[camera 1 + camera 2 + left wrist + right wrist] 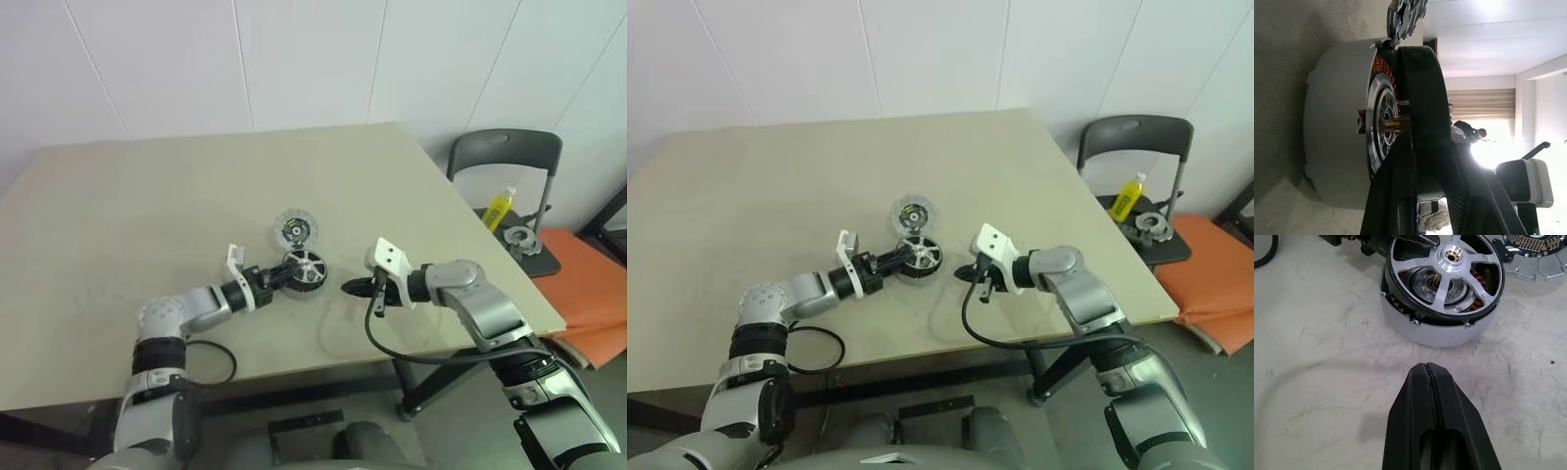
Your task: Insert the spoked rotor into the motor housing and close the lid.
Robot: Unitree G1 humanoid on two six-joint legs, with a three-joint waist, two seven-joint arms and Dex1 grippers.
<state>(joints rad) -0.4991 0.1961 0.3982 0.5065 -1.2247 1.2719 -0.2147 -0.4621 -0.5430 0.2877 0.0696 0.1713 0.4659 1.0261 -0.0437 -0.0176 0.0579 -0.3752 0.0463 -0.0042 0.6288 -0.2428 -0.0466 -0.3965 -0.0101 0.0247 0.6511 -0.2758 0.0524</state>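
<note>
Centre of the left eye frame: we find the motor housing [306, 279], a shallow round silver-walled metal cup with copper-brown windings showing inside, standing on the pale beige table [196, 196].

The spoked rotor [1445, 271], a round silver wheel with thin spokes and a dark rim, sits tilted in the housing's mouth. In the right wrist view its near edge rides above the housing wall, so we note it as not fully seated.

The left gripper [287, 275], black-fingered, reaches in from the lower left of the frame. Its fingers are pinched on the rotor's dark rim, one finger [1420, 161] lying across the rotor's face in the left wrist view.

Just above the housing in the frame, hinged to its rim, lies the lid [295, 230], a flat round silver-grey disc with a dark hub, held up off the table.

The right gripper [361, 287] hovers right of the housing, near it but not touching, fingers pressed together and holding nothing.

Upper right of the frame: a grey chair [509, 157] carrying a yellow bottle [499, 207] and a grey metal ring part [519, 238].
</note>
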